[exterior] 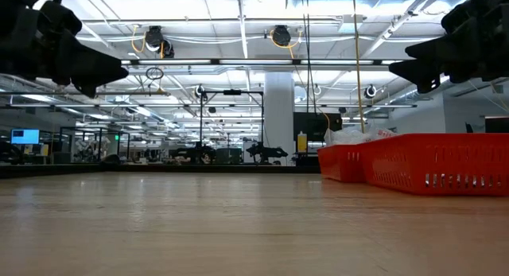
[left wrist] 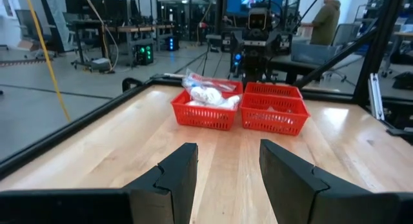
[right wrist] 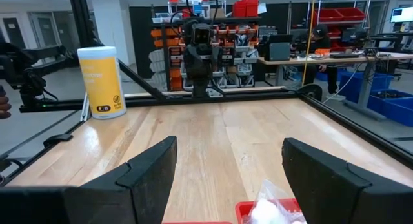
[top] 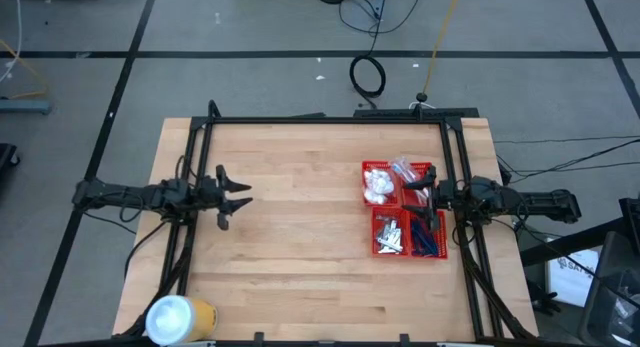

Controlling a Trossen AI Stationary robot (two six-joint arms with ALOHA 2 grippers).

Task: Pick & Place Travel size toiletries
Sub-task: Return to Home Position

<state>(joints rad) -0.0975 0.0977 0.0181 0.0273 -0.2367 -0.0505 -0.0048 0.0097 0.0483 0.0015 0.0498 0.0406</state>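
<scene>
The toiletries lie in a red four-compartment basket [top: 402,209] at the table's right. White crinkly packets [top: 378,184] fill one far compartment and clear-wrapped packets [top: 405,168] the other. Silver-grey tubes [top: 389,237] and blue-handled items [top: 428,239] fill the two near ones. My right gripper [top: 425,195] hangs open above the basket's right half and touches nothing; its wrist view shows white packets [right wrist: 274,211] below the gripper [right wrist: 229,175]. My left gripper [top: 240,197] waits open over bare wood at the table's left, and its wrist view [left wrist: 226,175] faces the basket [left wrist: 240,109].
A large white-and-yellow roll [top: 178,319] stands at the table's near left corner, also seen as a canister [right wrist: 100,81] in the right wrist view. A black frame [top: 330,119] borders the table. Bare wood [top: 300,217] spans the space between the arms. A person [left wrist: 326,17] stands beyond the table.
</scene>
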